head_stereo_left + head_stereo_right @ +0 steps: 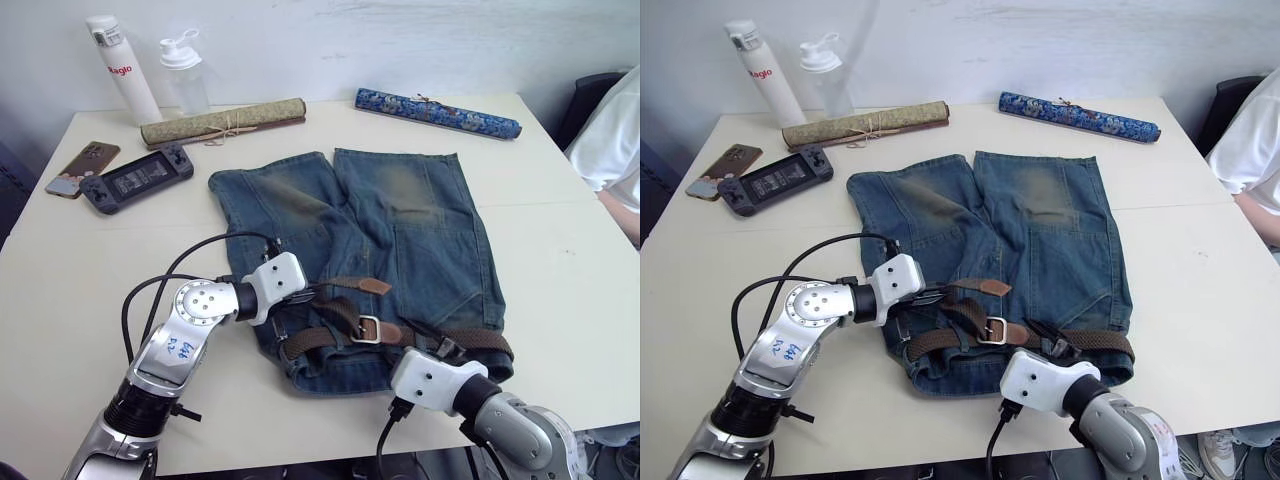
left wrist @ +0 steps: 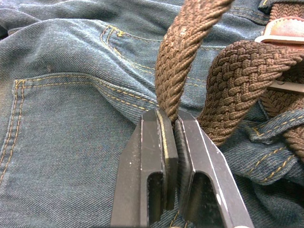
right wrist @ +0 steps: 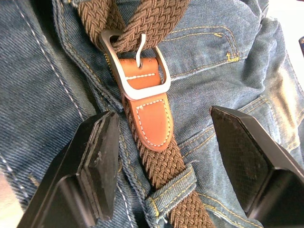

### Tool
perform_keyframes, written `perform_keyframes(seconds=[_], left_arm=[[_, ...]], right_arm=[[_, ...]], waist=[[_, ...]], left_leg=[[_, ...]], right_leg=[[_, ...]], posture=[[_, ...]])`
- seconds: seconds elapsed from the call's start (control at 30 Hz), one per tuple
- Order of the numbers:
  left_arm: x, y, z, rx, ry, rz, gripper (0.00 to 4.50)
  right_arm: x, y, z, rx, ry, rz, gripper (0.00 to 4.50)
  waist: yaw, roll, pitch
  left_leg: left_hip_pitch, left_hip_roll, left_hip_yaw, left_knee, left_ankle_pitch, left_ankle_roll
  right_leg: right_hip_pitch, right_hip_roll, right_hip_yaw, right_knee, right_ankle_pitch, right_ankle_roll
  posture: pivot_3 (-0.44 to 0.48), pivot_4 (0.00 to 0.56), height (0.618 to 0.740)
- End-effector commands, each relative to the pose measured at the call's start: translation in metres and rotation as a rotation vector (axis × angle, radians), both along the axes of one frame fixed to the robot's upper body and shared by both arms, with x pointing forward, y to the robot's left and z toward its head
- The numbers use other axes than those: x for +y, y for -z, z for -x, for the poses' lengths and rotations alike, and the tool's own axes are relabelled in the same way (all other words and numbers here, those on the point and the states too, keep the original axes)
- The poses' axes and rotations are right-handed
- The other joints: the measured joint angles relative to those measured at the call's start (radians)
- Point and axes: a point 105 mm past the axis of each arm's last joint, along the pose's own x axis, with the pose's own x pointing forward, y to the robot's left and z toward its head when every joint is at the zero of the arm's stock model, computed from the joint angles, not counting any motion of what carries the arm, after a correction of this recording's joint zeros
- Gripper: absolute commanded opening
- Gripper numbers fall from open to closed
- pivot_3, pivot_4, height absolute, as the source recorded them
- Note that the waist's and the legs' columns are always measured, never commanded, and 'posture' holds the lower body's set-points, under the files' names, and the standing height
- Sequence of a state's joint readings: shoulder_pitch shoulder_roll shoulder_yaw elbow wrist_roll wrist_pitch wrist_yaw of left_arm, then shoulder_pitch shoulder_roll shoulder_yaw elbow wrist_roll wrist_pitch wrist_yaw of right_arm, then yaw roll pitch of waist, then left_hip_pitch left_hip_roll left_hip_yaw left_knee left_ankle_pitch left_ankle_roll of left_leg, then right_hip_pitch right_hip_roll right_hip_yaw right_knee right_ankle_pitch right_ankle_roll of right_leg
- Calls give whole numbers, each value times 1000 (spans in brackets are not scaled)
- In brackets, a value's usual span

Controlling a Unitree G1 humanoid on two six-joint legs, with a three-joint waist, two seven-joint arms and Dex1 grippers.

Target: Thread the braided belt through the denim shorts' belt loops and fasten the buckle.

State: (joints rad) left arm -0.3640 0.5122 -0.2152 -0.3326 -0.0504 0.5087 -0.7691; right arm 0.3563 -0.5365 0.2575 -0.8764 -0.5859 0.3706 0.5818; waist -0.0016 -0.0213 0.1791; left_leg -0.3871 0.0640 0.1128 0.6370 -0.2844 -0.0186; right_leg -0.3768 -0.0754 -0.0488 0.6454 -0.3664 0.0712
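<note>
Left gripper point(image 2: 167, 124) was clamped on the braided belt point(image 2: 183, 52) over the denim shorts point(image 1: 400, 230) on the worktop point(image 1: 560, 250), right gripper point(image 3: 164, 142) spread wide, empty, straddling the buckle point(image 3: 142, 76).

Both arms silver metal, white wrist housings, black cables. Left gripper point(image 1: 300, 296) and right gripper point(image 3: 161, 156): 2 black fingers each. Blue handwritten marking on left forearm.

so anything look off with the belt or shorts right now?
Nothing damaged. The braided belt lies along the waistband of the denim shorts, its strap through the buckle with the prong loose over the weave. The free end loops up untidily, its leather tip askew, pinched by the left gripper. The right gripper hovers open over the buckle.
</note>
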Motion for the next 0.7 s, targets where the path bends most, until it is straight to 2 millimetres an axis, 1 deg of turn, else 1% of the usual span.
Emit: perform_keyframes(seconds=[0.03, 0.13, 0.17, 0.23, 0.33, 0.43, 0.6, 0.7], left_arm=[[1, -9, -2, -25, -1, 9, 0], [2, -8, -3, -21, -6, 6, 0], [2, -8, -3, -20, -6, 5, 0], [2, -8, -4, -19, -6, 6, 0], [2, -7, -3, -16, 0, 4, 0], [2, -7, -2, -15, 1, 3, 0], [2, -7, -1, -14, -1, 3, 0], [2, -7, -1, -13, -2, 7, 0]], right_arm=[[6, -6, 6, -35, -24, -4, 3238], [4, -7, 12, -23, -30, -16, 3238], [-1, -6, 11, -25, -19, 3, 3238], [-8, -4, 10, -30, -3, 45, 3238], [-14, -3, 3, -54, 28, 67, 3238], [-11, -1, -3, -68, 52, 72, 3238], [0, -2, -9, -84, 58, 47, 3238], [-1, 3, -11, -81, 74, 79, 3238]], waist=[[1, 0, 0], [1, 0, 0], [1, 0, 0], [1, 0, 0], [1, 0, 0], [1, 0, 0], [0, 0, 0], [0, 0, 0]], left_leg=[[0, 0, 0, 0, 0, 0], [0, 0, 0, 1, 0, 0], [0, 0, 0, 1, 0, 0], [0, 0, 0, 1, 0, 0], [0, 0, 0, 5, 0, 1], [-1, 1, 0, 9, -1, 1], [-1, 1, 0, 10, -1, 1], [-1, 1, 0, 10, -1, 1]], right_leg=[[0, 0, 0, 0, 0, 0], [0, 0, 0, 1, 0, 0], [0, 0, 0, 1, 0, 0], [0, 0, 0, 1, 0, 0], [0, 0, 1, 3, 0, 0], [0, 0, 1, 5, 0, 0], [0, 1, 1, 7, -1, 0], [0, 1, 1, 8, -1, 0]], posture=[[0, 150, 737], [0, 150, 737], [0, 150, 737], [0, 150, 737], [0, 150, 737], [0, 150, 737], [0, 150, 737], [0, 150, 737]])
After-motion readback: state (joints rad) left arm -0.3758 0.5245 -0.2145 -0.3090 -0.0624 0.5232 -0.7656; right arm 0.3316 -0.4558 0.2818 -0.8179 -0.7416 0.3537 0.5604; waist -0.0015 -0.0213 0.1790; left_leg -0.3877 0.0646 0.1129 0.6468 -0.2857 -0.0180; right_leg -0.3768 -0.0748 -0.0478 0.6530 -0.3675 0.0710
